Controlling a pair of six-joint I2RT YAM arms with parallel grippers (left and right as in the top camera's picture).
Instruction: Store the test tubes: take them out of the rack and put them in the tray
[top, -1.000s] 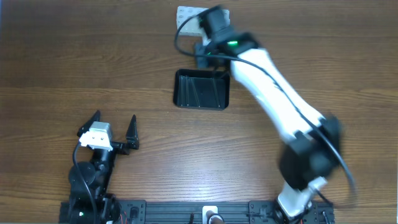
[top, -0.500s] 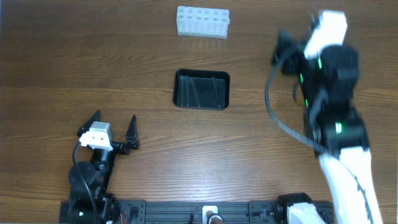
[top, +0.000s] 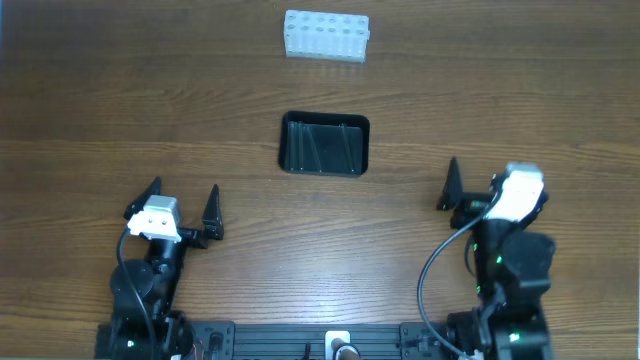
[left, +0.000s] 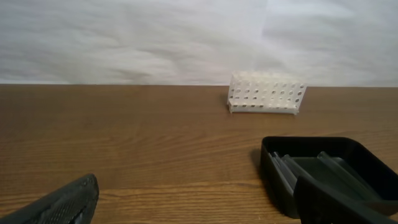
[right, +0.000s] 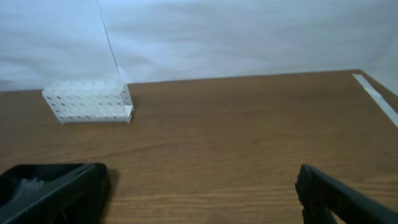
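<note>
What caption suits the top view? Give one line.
Test tubes lie in the black tray, white rack beyond; left gripper and right gripper open.

- No writing, number or label can be read on the rack (top: 327, 35) or on the tray (top: 325, 172) in front of it.
- The table (top: 100, 100) around the rack carries no legible sign.

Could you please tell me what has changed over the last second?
The right claw pulled back from beside the rack to near its own base, open and empty. The left claw, rack and tray stayed put.
</note>
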